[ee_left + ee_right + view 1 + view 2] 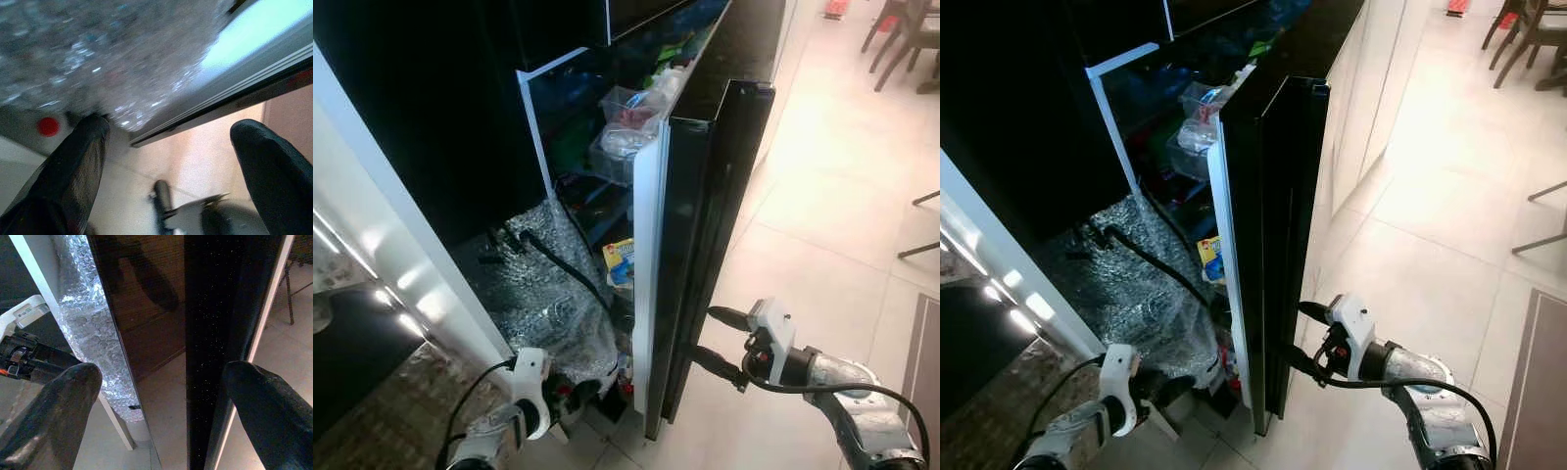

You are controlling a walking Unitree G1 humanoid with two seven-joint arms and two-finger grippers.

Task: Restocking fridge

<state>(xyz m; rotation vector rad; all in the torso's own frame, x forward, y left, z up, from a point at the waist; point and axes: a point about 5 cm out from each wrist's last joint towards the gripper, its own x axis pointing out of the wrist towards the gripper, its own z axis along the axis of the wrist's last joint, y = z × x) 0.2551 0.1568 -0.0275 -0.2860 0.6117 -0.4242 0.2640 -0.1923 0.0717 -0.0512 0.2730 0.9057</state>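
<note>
The fridge's black glossy door [705,245] stands open, edge-on to me. Its inner shelves hold clear plastic tubs [626,127] and a yellow and blue packet [620,257]. Silver bubble wrap [548,294] fills the fridge's low part, with a black cable [563,259] lying across it. My left gripper [592,390] is open, low at the foot of the bubble wrap near the door's bottom corner; its fingers [78,161] hold nothing. My right gripper [705,335] is open on the door's outer side, fingertips [63,396] at the dark face, nothing gripped.
Pale tiled floor [822,196] spreads to the right of the door. Chairs [901,39] stand at the far right, a thin chair leg [920,225] pokes in at the right edge, and a brown rug [925,343] lies lower right. A white panel [391,245] borders the fridge's left.
</note>
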